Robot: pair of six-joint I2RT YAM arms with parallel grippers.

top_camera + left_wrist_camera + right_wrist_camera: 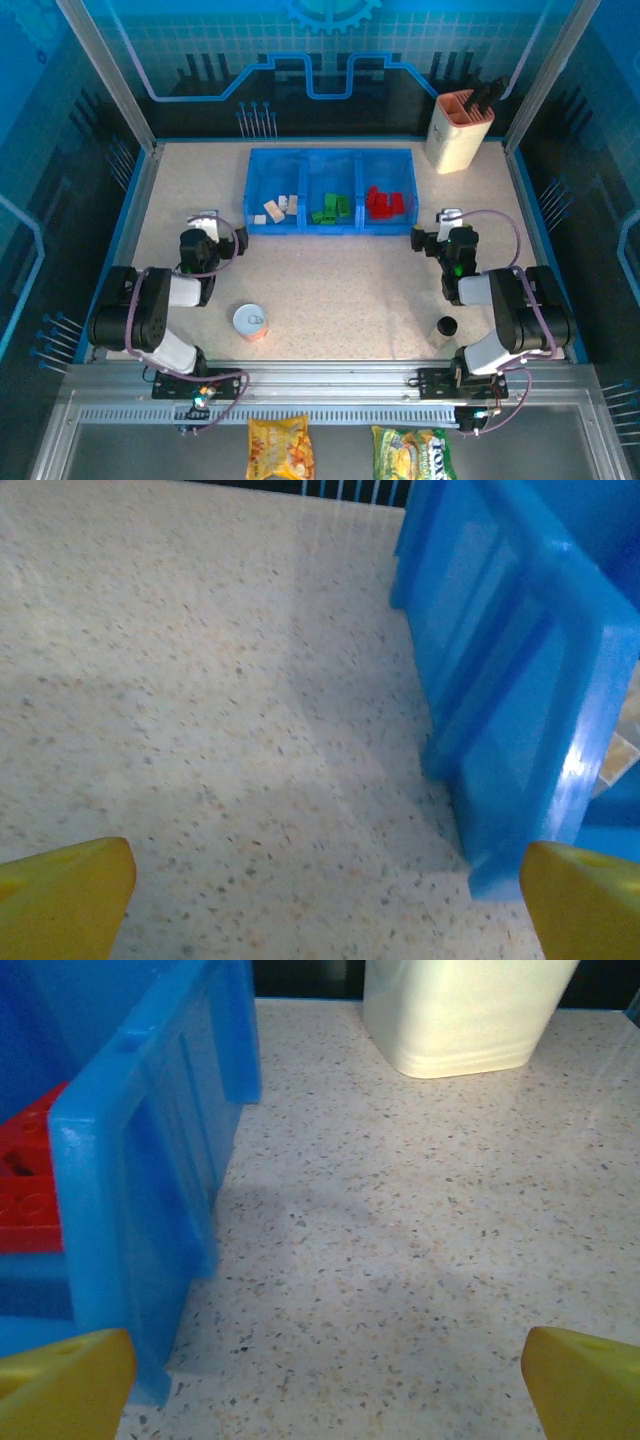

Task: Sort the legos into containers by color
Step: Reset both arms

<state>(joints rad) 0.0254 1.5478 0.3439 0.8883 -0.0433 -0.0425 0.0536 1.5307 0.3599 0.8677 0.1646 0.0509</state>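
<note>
top camera looks down from behind; wrist cameras sit low beside the tray (330, 153).

Color-sorted legos (331, 209) lie in the blue tray (330, 153).

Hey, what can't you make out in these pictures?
Top view: small red plastic bricks, green bricks and cream bricks in the translucent blue three-compartment tray: too small to count.
Right wrist view: tray wall and left edge hide most red bricks.
Same view: top edge cuts off the beige knife block.

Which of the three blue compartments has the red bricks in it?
The right-hand compartment, nearest the beige knife block, holds the red bricks; the middle has green ones, the left cream ones.
</note>
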